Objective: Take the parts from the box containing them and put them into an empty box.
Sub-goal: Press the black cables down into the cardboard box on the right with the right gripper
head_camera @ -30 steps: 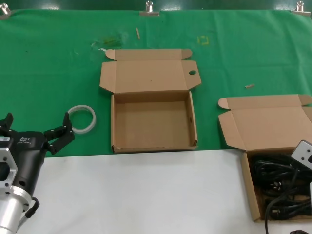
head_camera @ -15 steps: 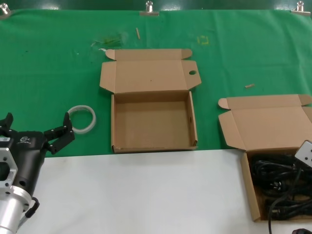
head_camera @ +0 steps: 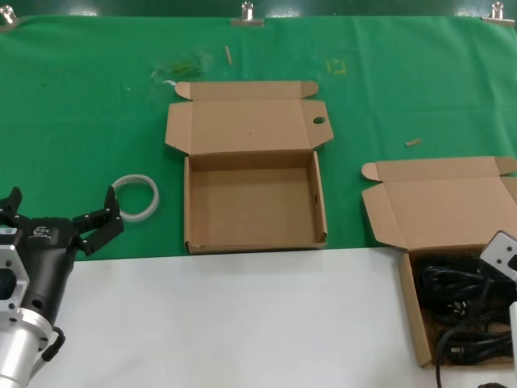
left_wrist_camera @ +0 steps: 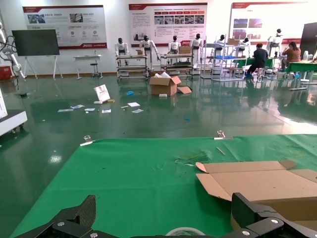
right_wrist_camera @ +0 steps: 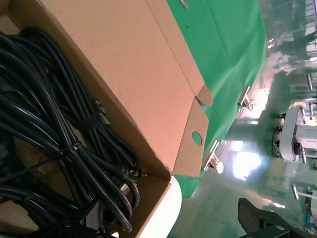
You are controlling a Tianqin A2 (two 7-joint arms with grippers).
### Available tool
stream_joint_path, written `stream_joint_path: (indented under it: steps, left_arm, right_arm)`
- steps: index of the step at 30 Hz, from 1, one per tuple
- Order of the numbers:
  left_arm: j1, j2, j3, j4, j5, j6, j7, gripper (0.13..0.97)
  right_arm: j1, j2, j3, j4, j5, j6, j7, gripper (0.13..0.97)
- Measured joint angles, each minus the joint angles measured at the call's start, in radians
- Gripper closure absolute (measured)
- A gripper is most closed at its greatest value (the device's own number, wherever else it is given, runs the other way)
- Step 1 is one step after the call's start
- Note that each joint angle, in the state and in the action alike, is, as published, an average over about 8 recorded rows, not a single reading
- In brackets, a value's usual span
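Note:
The parts (head_camera: pixel 460 311) are black cable bundles lying in the brown box containing them (head_camera: pixel 410 315) at the right edge; the right wrist view shows them (right_wrist_camera: pixel 54 148) up close. My right gripper (right_wrist_camera: pixel 173 223) is open over this box's outer corner, one finger (right_wrist_camera: pixel 94 215) down among the cables and the other (right_wrist_camera: pixel 257 218) outside the wall. Only a grey part of the right arm (head_camera: pixel 502 257) shows in the head view. The empty box (head_camera: pixel 252 242) sits mid-table, lid back, with a round hole (head_camera: pixel 318 121). My left gripper (head_camera: pixel 60 208) waits open at the near left.
A translucent white tape ring (head_camera: pixel 136 196) lies just beyond the left gripper, also seen from the left wrist (left_wrist_camera: pixel 184 231). The cable box's lid (right_wrist_camera: pixel 124 74) lies open on the green cloth (head_camera: pixel 81 121). White tabletop (head_camera: pixel 242 323) runs along the near side.
The grey part of the right arm over the cable box shifted slightly right and then back. The left arm and both boxes have stayed still.

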Motion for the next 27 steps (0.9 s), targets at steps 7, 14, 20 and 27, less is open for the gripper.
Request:
stream_joint_path:
  steps: [7, 14, 20, 27]
  left_arm:
    - [0.0, 0.0, 0.0, 0.0, 0.0, 0.0, 0.0, 0.132]
    - [0.0, 0.0, 0.0, 0.0, 0.0, 0.0, 0.0, 0.132]
    - [0.0, 0.0, 0.0, 0.0, 0.0, 0.0, 0.0, 0.132]
    - [0.0, 0.0, 0.0, 0.0, 0.0, 0.0, 0.0, 0.132]
  right_arm:
    - [-0.017, 0.0, -0.017, 0.007, 0.0, -0.002, 0.029, 0.199]
    - [-0.032, 0.0, -0.024, 0.011, 0.0, -0.003, 0.049, 0.28]
    - [-0.036, 0.0, -0.024, 0.008, 0.0, -0.005, 0.057, 0.345]
    - [-0.039, 0.0, -0.025, 0.001, 0.0, -0.009, 0.064, 0.481]
